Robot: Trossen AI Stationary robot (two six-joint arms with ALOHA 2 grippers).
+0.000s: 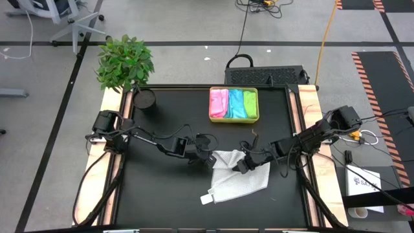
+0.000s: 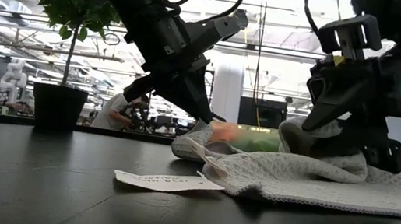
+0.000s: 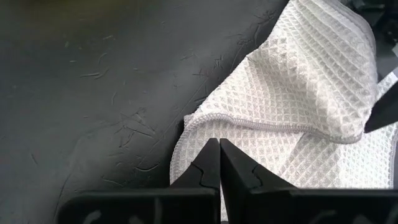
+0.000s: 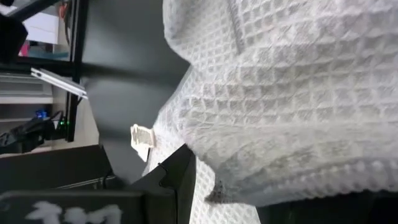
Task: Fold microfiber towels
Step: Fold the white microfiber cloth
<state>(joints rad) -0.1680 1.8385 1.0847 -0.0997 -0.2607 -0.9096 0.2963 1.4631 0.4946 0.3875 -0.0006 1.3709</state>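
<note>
A white waffle-weave towel (image 1: 238, 176) lies rumpled on the black table near the middle, partly folded over itself, with its paper tag (image 1: 206, 199) lying on the table toward the near edge. My left gripper (image 1: 211, 160) is shut at the towel's left corner. At the towel's far edge, my right gripper (image 1: 243, 164) is open at a raised bunch of it. Pink (image 1: 218, 103), light blue (image 1: 235, 103) and green (image 1: 250, 103) towels lie folded in a yellow-green tray (image 1: 233, 120) at the far side. My left gripper sets its shut fingertips (image 3: 219, 149) down on the towel's corner, just inside the hem (image 3: 205, 119), slanting down from the table's left. No cloth shows between the fingers. My right gripper has a bunched fold of the towel (image 4: 261, 162) between its two open fingers (image 4: 180, 180), slanting down from the table's right. That bunch (image 2: 314, 140) stands lifted off the table while the rest of the towel (image 2: 347, 188) lies flat.
A potted plant (image 1: 125, 63) and a dark pot (image 1: 145, 99) stand at the far left corner. Wooden strips (image 1: 309, 103) edge the table's sides. Black table (image 1: 162, 194) shows on the near left. A person (image 2: 115, 112) sits far behind in the low view.
</note>
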